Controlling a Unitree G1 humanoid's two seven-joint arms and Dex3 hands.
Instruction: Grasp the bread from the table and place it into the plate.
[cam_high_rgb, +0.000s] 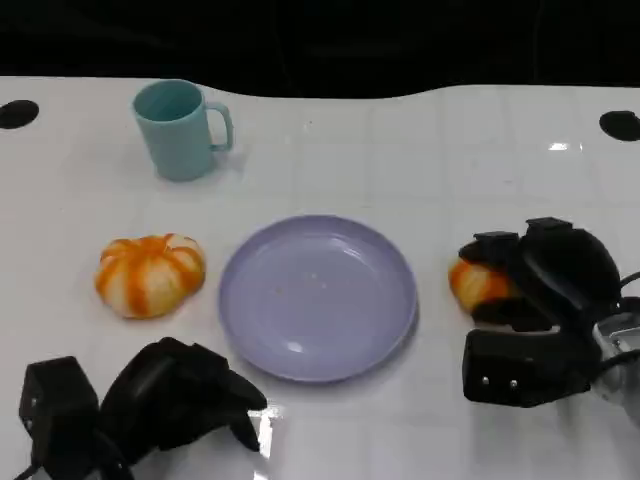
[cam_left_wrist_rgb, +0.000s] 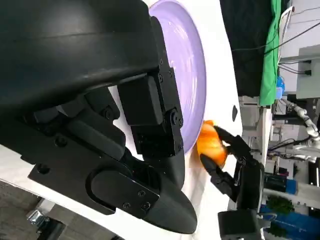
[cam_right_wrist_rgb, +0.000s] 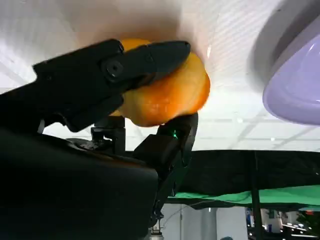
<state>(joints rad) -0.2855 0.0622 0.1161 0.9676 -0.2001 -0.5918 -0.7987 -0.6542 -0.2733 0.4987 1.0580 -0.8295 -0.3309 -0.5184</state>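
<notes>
- A white table (cam_high_rgb: 420, 150) fills the head view, with a dark background behind its far edge.
- At the lower left, the robot's left hand (cam_high_rgb: 185, 395) rests low over the table near the front edge. Its black fingers are curled inward and hold nothing. It sits just in front of the left rim of the plate and apart from the bread on that side.
- Behind that hand, on the left of the table, lies an orange-and-white striped bread roll (cam_high_rgb: 150, 273), round and ridged like a small pumpkin. It sits on the table just beside the plate, untouched.
- Further back and to the left stands a light blue mug (cam_high_rgb: 180, 128), upright, its handle pointing right. It is well apart from the other things.
- In the centre sits a round lavender plate (cam_high_rgb: 245, 300), with nothing on it. The left wrist view shows its rim (cam_left_wrist_rgb: 197, 75) close beside the left hand's fingers.
- Right of the plate lies a second orange bread roll (cam_high_rgb: 480, 283), near the plate's rim but outside it, on the table or barely off it.
- The right hand (cam_high_rgb: 530, 285) is closed around this roll. The right wrist view shows black fingers (cam_right_wrist_rgb: 125, 65) pressed on one side of the roll (cam_right_wrist_rgb: 170, 95) and another finger on the opposite side, pinching it.
- The left wrist view shows the same grasp (cam_left_wrist_rgb: 220, 150) from across the plate.
</notes>
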